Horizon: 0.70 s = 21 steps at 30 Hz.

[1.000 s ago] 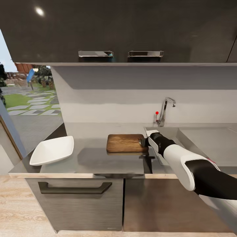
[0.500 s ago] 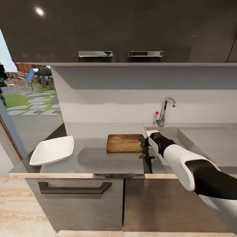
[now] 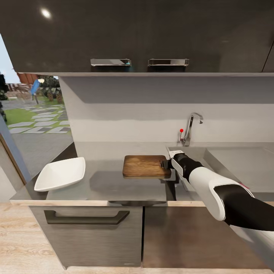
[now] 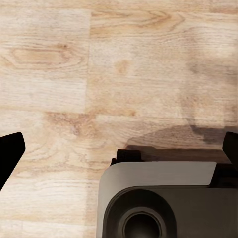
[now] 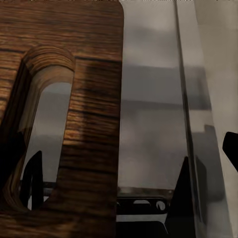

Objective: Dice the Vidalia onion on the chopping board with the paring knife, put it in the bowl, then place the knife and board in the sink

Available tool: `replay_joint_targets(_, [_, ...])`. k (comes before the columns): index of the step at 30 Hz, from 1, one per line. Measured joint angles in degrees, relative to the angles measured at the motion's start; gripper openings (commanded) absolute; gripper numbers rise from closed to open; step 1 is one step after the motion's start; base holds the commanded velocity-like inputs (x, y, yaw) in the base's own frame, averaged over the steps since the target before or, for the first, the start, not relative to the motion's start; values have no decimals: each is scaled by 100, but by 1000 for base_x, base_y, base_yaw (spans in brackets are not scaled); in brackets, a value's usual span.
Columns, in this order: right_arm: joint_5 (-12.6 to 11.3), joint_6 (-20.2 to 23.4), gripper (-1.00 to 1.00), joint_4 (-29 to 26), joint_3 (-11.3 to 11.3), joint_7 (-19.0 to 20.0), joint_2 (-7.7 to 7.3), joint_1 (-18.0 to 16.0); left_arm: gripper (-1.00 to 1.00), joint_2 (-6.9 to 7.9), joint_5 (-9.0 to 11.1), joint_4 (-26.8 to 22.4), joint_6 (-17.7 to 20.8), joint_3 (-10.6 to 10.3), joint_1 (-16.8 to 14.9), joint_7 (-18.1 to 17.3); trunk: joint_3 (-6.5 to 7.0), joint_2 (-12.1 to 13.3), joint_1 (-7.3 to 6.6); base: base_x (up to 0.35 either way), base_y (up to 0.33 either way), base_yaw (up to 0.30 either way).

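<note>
Since a second ago the chopping board (image 3: 146,165) has barely shifted on the countertop, its 3 o'clock edge between the right gripper's open jaws, so the sink (image 3: 243,163) drop-off has not begun, while the left gripper (image 4: 119,148) spreads wide over floor.

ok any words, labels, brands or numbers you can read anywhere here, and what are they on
None: no readable words, brands or numbers in these views.
The tap carries a plain red dot, a mark, not text.
The chopping board, bowl, countertop and upper cabinets are blank.
The right gripper at the board's edge shows no label.
</note>
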Motion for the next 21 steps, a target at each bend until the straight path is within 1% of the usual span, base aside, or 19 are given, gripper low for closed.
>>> replay_joint_targets(21, [-7, 0, 100, -4, -1, 0, 0, -1, 100, 1, 0, 0, 0, 0, 0, 0, 0, 0, 0, 0, 0, 0])
